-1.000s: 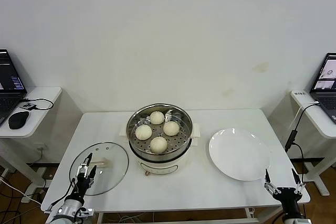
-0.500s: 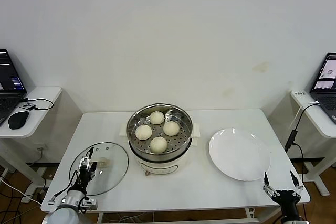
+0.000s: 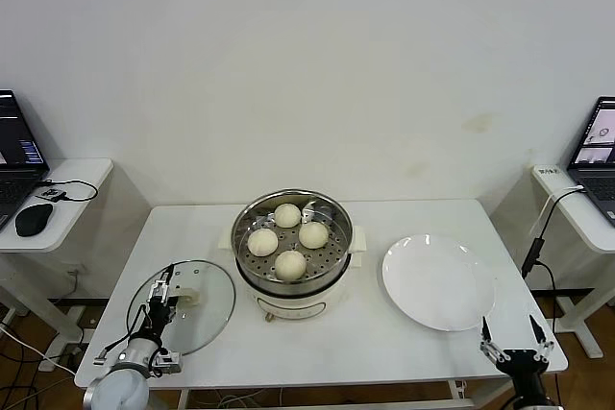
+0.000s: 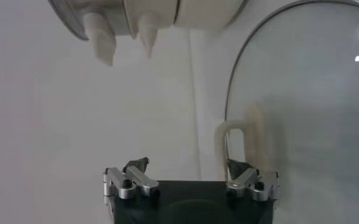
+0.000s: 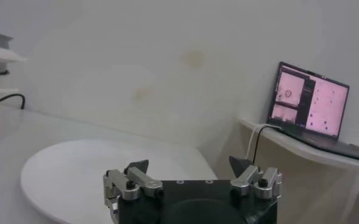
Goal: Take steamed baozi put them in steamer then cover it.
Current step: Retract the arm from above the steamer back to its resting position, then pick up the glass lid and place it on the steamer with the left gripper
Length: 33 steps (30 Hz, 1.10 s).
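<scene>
The steamer, a shiny steel pot on a white base, stands mid-table with four cream-white baozi on its perforated tray. The cover, a clear glass lid, lies flat on the table to the steamer's left, its cream handle up. My left gripper is open and low over the lid's near-left part, just beside the handle. In the left wrist view the handle lies just ahead of one fingertip of that gripper, and the glass spreads to one side. My right gripper is open and empty at the table's front right corner.
An empty white plate lies right of the steamer, also seen in the right wrist view. Side tables with laptops stand at far left and far right. A cable hangs off the right table edge.
My left gripper has moved forward over the lid and closer to its handle. My right gripper has drawn back slightly toward the front edge. The baozi and lid have not moved.
</scene>
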Available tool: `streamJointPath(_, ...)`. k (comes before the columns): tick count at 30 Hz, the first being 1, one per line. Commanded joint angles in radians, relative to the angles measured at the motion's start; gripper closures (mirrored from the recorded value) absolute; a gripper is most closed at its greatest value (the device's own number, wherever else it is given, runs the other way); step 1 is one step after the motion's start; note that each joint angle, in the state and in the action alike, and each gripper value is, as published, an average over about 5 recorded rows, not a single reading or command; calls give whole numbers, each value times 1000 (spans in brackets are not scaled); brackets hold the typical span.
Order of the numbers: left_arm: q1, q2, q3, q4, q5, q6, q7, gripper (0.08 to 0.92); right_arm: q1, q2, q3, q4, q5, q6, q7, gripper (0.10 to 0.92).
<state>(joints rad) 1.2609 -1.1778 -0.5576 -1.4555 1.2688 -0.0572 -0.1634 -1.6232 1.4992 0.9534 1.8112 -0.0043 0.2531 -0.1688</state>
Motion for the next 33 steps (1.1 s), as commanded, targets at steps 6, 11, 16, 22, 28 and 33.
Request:
streamJointPath(6,-18,-4,3,23,-11,0,-6,424,0,1,-3,2,-2,1,0,203)
streamJointPath(11,-11,-5,4,15,-25,0,-11,571,1,1,-6,1,-2,2,-1,203)
streamJointPath(16,10,0,-16,-31,-42,-1,-32,709,1,0,-8,3,-4,2,-2,202)
streamJointPath(22,80,31,-80,-155,-64,21,-22,855,-3,-2,-13,9,-8,2,-4,203)
streamJointPath(28,154,74,-143,-343,-124,81,67,868,-12,-3,-30,24,-13,1,-7,203)
streamJointPath(33,148,103,-160,-464,-205,163,128,868,-20,-3,-44,34,-17,2,-7,203)
